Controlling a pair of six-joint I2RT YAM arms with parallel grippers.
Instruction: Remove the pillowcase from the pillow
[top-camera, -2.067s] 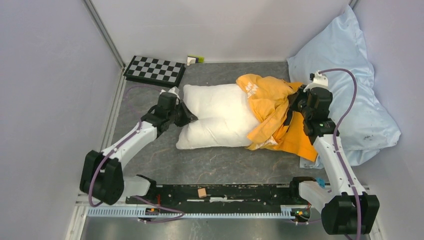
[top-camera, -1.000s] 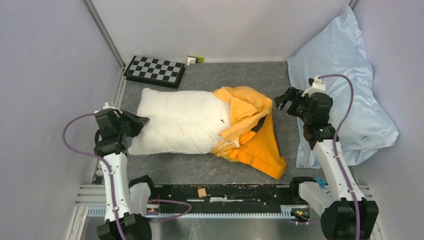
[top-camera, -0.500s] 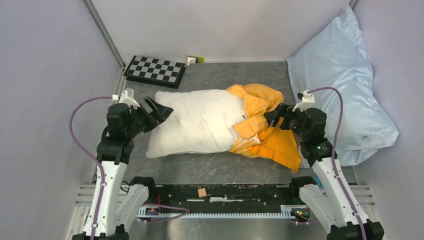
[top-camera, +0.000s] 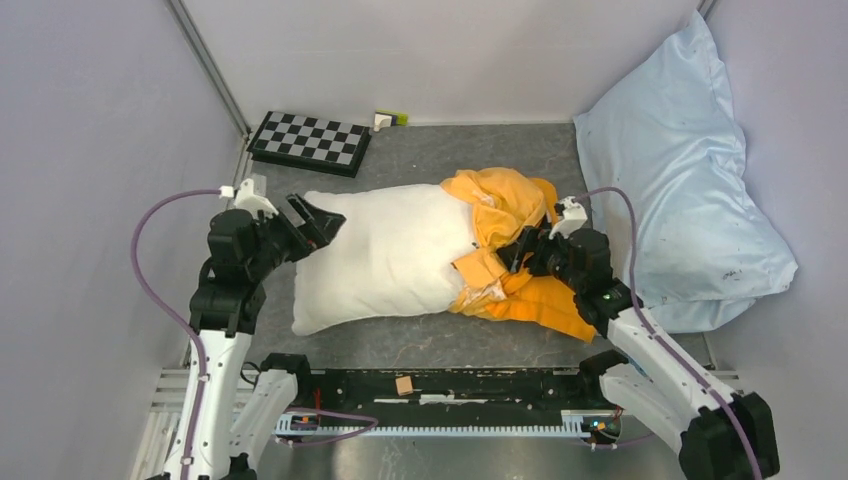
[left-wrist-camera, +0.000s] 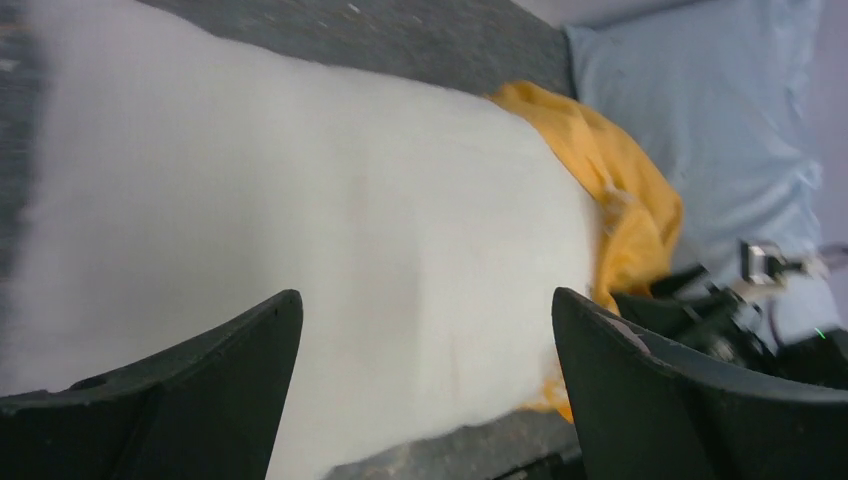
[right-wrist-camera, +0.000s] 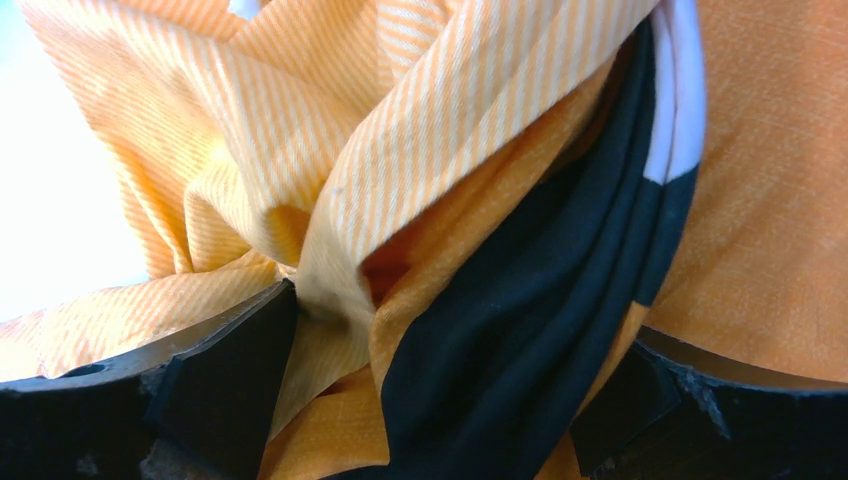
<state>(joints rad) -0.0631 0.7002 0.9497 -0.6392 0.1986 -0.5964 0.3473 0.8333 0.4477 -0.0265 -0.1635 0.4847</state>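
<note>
The white pillow (top-camera: 380, 262) lies across the middle of the table, its right end still inside the bunched orange pillowcase (top-camera: 500, 205). My left gripper (top-camera: 316, 220) hovers open well above the pillow's far left corner, holding nothing. In the left wrist view the pillow (left-wrist-camera: 300, 200) fills the space beyond the gripper (left-wrist-camera: 425, 300), with the pillowcase (left-wrist-camera: 625, 195) behind it. My right gripper (top-camera: 520, 250) is pushed into the orange folds, jaws wide. In the right wrist view the gripper (right-wrist-camera: 460, 330) stands open, with loose orange and black pillowcase (right-wrist-camera: 420, 150) folds between its fingers.
A large pale blue pillow (top-camera: 690, 180) leans in the back right corner, close behind my right arm. A checkerboard (top-camera: 310, 142) and a small green and white object (top-camera: 390, 119) lie at the back. Grey walls close both sides. A black rail (top-camera: 440, 385) runs along the near edge.
My left gripper has opened, let go of the pillow's left end and risen to its far corner. My right gripper has opened wider and moved left and nearer, into the orange fabric.
</note>
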